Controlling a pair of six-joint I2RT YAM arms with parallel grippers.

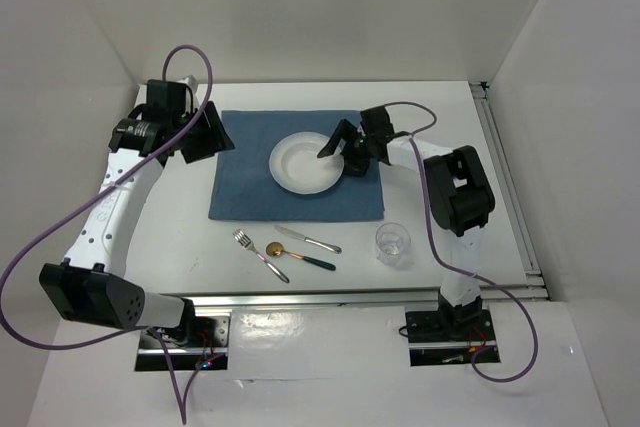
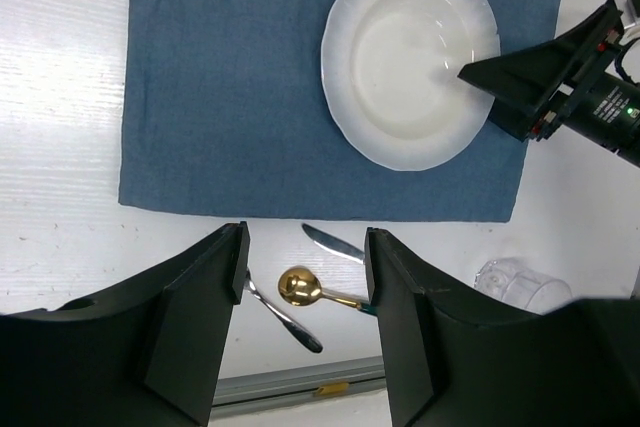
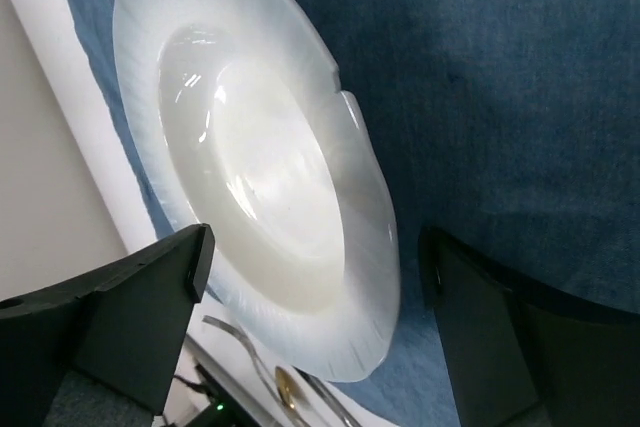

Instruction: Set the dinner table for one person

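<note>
While the wide white rectangular dinner table [image 1: 450, 112] lies flat beneath both arms in the overhead view, the right gripper [image 1: 338, 150] hangs over the nearest rim of the round white ceramic plate [image 1: 300, 165]. The plate rests on the blue cloth placemat [image 1: 245, 172]. The left gripper [image 1: 205, 132] hovers by the placemat's corner. A metal fork [image 1: 248, 244], gold-bowled spoon [image 1: 277, 250], steel knife [image 1: 305, 239] and clear drinking glass [image 1: 392, 244] lie on bare tabletop, well behind both grippers.

From the left wrist, its jaws stand partly apart and empty above the table.

From the right wrist, the jaws gape wide astride the plate's rim, clasping nothing.

The table looks rigid, fixed and smooth: a surface to set things on, not to grasp.
</note>
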